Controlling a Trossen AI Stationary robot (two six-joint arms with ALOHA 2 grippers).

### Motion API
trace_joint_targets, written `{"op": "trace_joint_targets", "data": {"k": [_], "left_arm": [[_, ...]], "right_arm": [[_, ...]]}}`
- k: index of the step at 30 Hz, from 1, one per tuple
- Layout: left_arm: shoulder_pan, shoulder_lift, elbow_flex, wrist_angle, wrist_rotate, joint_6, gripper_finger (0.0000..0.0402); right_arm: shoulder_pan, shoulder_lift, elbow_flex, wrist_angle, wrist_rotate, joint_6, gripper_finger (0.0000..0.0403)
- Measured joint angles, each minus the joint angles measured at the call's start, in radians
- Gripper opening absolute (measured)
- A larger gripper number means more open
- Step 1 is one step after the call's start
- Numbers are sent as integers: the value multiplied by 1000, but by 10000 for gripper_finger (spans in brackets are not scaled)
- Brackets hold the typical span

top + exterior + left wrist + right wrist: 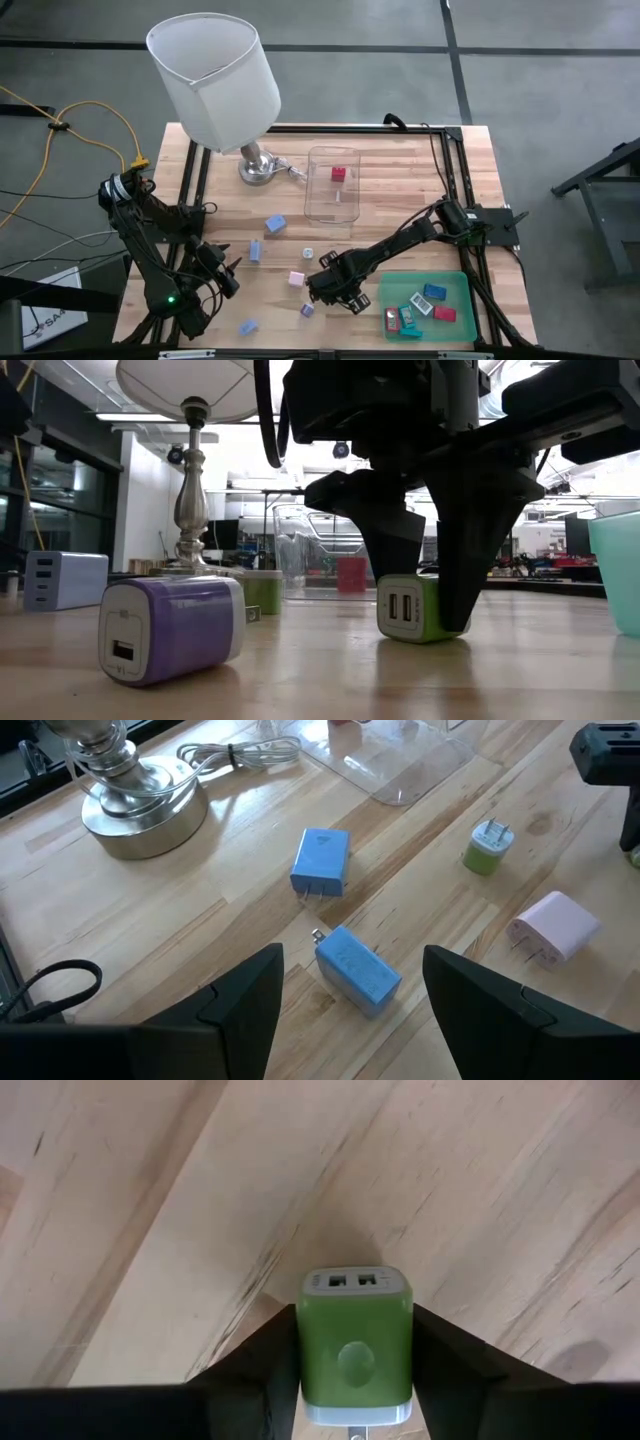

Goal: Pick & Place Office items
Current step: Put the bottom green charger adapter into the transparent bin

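A green charger block [356,1345] with two USB ports lies on the wooden table, between the fingers of my right gripper [335,290], which is shut on it; the low view shows it [415,608] resting on the table. A purple block [172,630] lies near it, toward the table's near edge. Two blue blocks [322,861] [357,970], a pink one [553,927] and a second green one [487,848] lie on the table. My left gripper [225,275] hangs open above the nearer blue block. My right gripper pinches the green charger block by its two long sides [303,1350], one dark finger [255,1370] on each side. The fingers come from above, pointing down, and lie across the block. The block lies flat with its underside on the table [415,635].
A green tray [410,285] with several small pieces stands at the table's near right. A clear box [333,185] with a red piece [341,173] stands toward the far side, beside a lamp [215,75]. A light blue piece [248,326] lies by the near edge.
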Motion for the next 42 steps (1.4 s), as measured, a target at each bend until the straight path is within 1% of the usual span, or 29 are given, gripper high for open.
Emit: {"op": "trace_joint_targets", "data": {"k": [4, 8, 11, 14, 18, 23, 29, 35, 42], "left_arm": [[0, 0, 0, 0, 0, 0, 232], [0, 0, 0, 0, 0, 0, 232], [0, 0, 0, 0, 0, 0, 232], [0, 0, 0, 0, 0, 0, 232], [0, 0, 0, 1, 0, 0, 232], [0, 0, 0, 0, 0, 0, 232], [0, 0, 0, 0, 0, 0, 232], [0, 0, 0, 0, 0, 0, 232], [0, 0, 0, 0, 0, 0, 232]], "right_arm": [[0, 0, 0, 0, 4, 0, 155], [0, -10, 0, -11, 10, 0, 145], [-10, -43, 0, -17, 12, 1, 142], [-39, -81, 0, -20, -15, 16, 147], [-99, -141, 0, -30, -37, 15, 147], [-181, -209, 0, -60, 5, -40, 146], [-303, -286, 1, -82, 20, -77, 146], [-418, -310, 0, -89, 16, -126, 148], [-534, -279, 0, -92, -53, -186, 145]]}}
